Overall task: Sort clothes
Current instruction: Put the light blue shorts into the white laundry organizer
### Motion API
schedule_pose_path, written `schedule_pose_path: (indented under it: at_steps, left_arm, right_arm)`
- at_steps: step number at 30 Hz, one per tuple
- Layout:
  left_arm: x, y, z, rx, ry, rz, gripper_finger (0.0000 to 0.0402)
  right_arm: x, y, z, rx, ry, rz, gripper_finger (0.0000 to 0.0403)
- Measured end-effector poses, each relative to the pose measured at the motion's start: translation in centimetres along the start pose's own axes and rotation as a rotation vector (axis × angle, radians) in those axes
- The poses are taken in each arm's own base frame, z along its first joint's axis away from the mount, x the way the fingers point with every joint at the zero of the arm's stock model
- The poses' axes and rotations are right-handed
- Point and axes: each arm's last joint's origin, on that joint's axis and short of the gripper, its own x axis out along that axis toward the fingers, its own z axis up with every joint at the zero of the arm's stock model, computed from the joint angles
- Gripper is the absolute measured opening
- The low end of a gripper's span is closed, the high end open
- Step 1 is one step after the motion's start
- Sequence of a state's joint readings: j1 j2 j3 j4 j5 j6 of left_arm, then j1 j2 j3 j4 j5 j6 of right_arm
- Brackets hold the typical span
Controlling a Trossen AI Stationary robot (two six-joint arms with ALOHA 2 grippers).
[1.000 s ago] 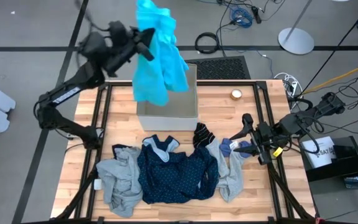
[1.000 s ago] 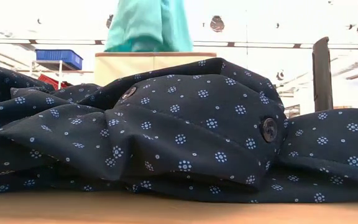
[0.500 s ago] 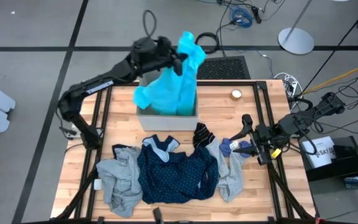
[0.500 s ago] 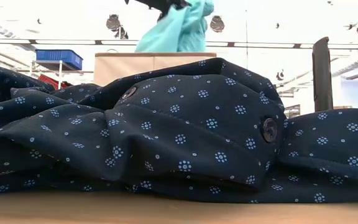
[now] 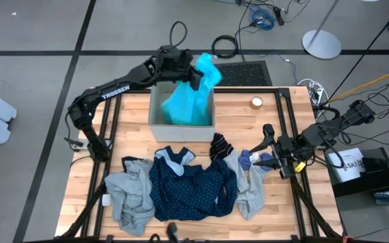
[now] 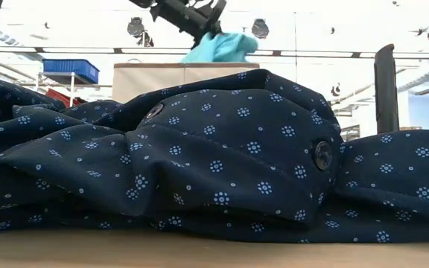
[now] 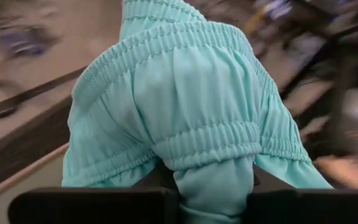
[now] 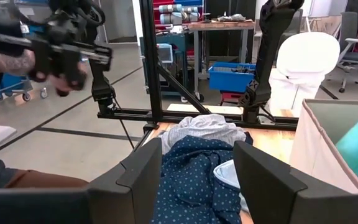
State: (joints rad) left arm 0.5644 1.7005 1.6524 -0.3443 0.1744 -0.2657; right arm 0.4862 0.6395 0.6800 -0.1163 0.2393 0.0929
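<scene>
One garment is hanging over the box, gripped by the left claw.

Left claw point(image 5: 196, 71) is clenching the turquoise garment point(image 5: 189, 101) above the beige box point(image 5: 155, 120), most likely so the cloth drops inside and not onto the desk point(image 5: 269, 223); right claw point(image 5: 267, 159) is waiting with its jaws apart and nothing in them, beside the small blue pieces point(image 5: 250, 160); navy dotted garment point(image 5: 193, 190), grey garment point(image 5: 128, 194) and striped socks point(image 5: 219, 146) are lying unsorted on the wooden desk; cables are trailing over the grey floor point(image 5: 39, 34) beyond.

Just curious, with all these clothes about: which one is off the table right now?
The bright turquoise garment. The left gripper holds it over the beige box; the navy dotted one lies on the table.
</scene>
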Motion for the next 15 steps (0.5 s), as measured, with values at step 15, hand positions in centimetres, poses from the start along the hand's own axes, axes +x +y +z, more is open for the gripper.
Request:
schedule_pose_path:
  at_steps: [15]
  left_arm:
    - [0.3,0.3,-4.2,0.164,0.377,0.159,0.0052]
  right_arm:
    - [0.1,-0.5,-0.3,-0.031,0.032,-0.037,0.0187]
